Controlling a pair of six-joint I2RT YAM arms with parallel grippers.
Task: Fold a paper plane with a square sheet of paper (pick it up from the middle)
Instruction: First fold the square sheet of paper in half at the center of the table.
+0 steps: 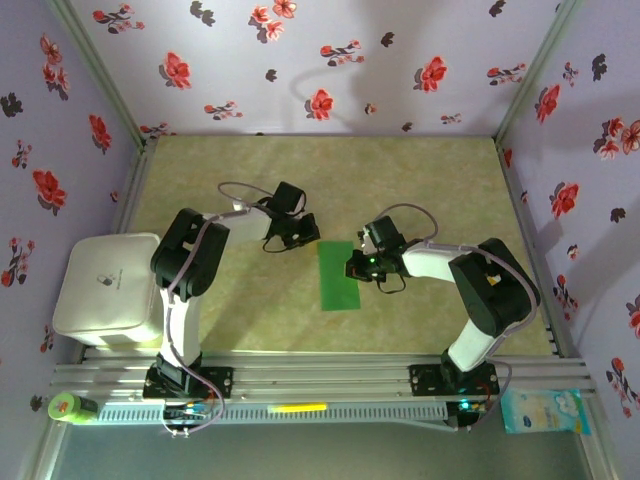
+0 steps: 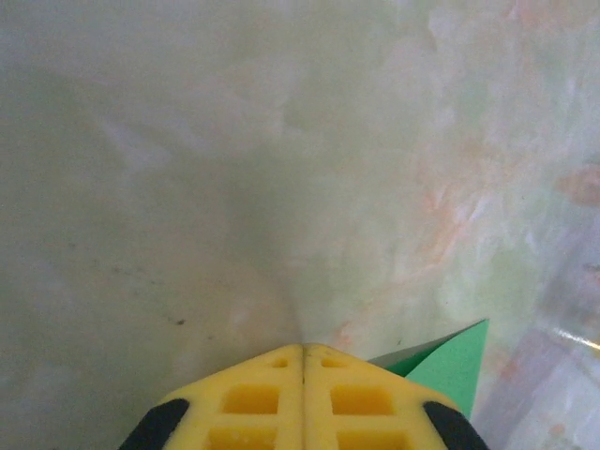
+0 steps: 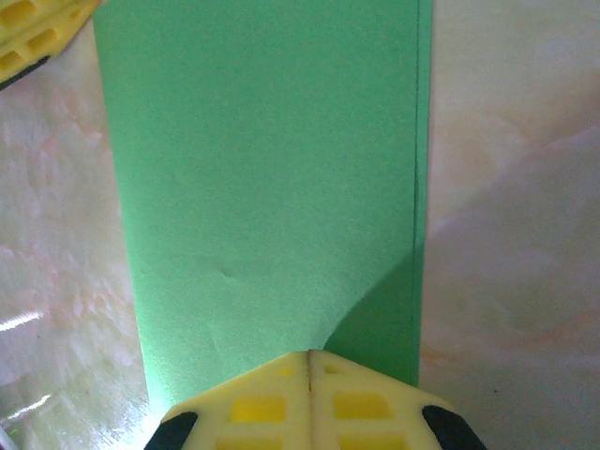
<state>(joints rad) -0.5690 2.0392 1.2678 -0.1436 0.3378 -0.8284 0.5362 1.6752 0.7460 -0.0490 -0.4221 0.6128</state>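
The square sheet of paper lies on the table as a bright-green folded rectangle, long side running away from me. In the right wrist view the paper shows two layers along its right edge. My right gripper is shut, its yellow tips over the paper's middle with nothing between them. Beside the paper's far left corner, my left gripper is shut and empty. Its closed tips point at bare table, a green paper corner just to their right. One left finger shows at the paper's corner.
A white box sits at the table's left edge beside the left arm. A small green-capped bottle and a blue-white packet lie below the front rail. Floral walls close in the back and both sides.
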